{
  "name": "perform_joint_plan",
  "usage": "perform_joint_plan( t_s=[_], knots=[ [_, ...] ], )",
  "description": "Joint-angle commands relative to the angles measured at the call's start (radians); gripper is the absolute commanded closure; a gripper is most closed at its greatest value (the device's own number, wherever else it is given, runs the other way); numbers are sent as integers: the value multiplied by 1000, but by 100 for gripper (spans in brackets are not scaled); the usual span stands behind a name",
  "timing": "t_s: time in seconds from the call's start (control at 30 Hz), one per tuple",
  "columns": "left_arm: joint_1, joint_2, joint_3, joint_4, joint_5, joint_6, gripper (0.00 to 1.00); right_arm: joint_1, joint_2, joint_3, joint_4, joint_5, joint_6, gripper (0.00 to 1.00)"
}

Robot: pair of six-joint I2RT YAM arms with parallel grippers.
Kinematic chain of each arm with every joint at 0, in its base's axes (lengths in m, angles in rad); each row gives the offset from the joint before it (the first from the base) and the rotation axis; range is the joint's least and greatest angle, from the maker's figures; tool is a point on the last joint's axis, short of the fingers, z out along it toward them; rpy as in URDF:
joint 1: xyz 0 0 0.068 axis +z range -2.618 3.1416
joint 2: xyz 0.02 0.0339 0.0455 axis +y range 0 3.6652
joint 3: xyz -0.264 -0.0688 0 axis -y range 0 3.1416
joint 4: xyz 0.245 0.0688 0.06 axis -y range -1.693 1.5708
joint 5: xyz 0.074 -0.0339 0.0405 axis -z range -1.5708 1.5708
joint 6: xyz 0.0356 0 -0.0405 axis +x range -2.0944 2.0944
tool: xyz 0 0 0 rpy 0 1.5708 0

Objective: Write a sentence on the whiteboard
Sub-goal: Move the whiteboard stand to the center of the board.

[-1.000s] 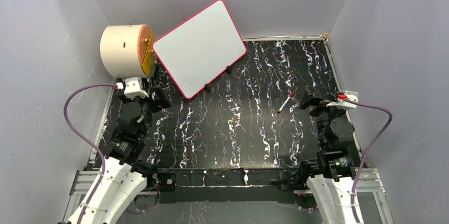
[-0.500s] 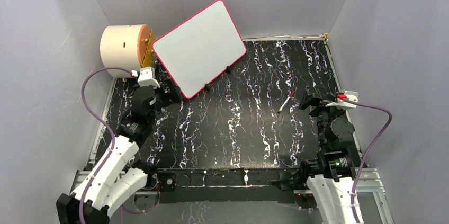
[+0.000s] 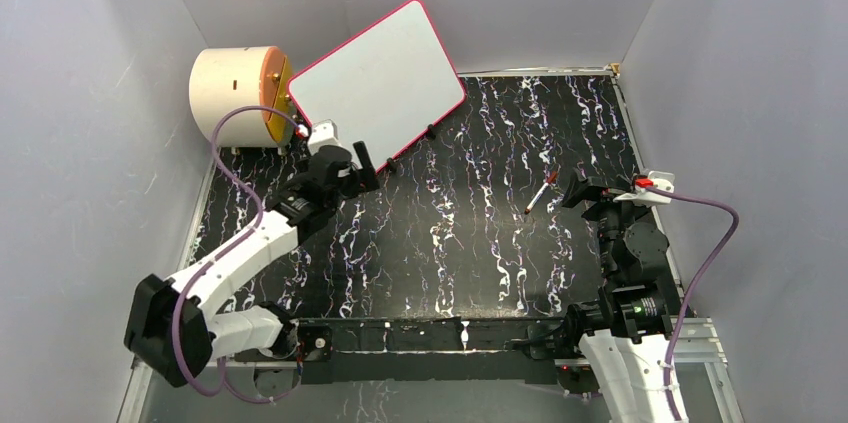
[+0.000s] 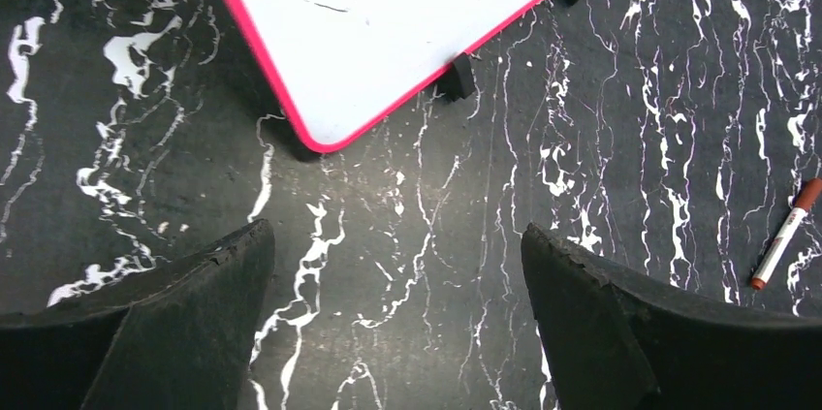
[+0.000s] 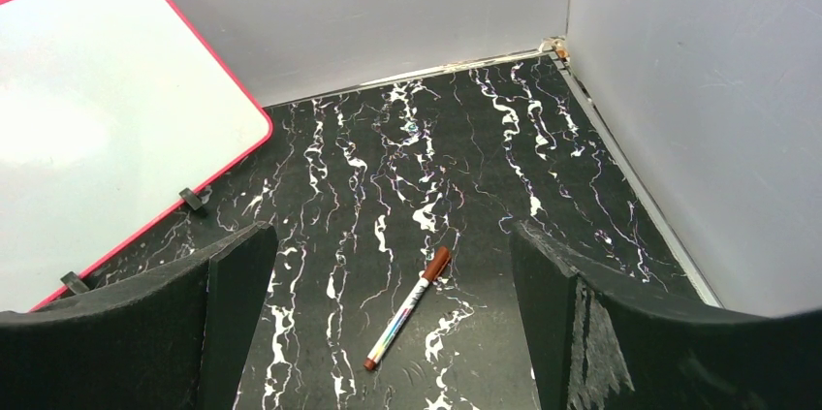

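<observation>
The whiteboard (image 3: 380, 88), white with a pink-red rim and small black clip feet, stands tilted at the back left of the black marbled table. No sentence shows on it; the left wrist view shows the whiteboard (image 4: 388, 13) with only one tiny dark stroke (image 4: 330, 7). My left gripper (image 3: 362, 165) is open and empty, just in front of the board's lower corner (image 4: 393, 231). A brown-capped marker (image 3: 540, 193) lies on the table. My right gripper (image 3: 578, 188) is open and empty, the marker (image 5: 409, 306) lying between and ahead of its fingers (image 5: 390, 231).
A cream cylinder with an orange face (image 3: 240, 95) stands left of the board, touching its edge. Grey walls close the table on the left, back and right (image 5: 698, 119). The marker also shows at the right edge of the left wrist view (image 4: 783, 247).
My left arm has stretched forward and to the right, from the table's left side to the board's lower corner. The right arm, the marker and the board have stayed put.
</observation>
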Motion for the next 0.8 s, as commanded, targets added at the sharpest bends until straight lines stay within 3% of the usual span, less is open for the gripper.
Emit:
perform_joint_plan(
  t_s=[0.0,0.33,0.77],
  knots=[
    [-73,94,82,-31,-168,-105,6,13,-6,0,54,-1,-2,1],
    [-184,417,239,-29,-339,-207,7,32,-20,-4,56,-4,-2,1],
    [-227,757,435,-7,-520,-246,24,55,-54,-12,55,5,-4,1]
  ],
)
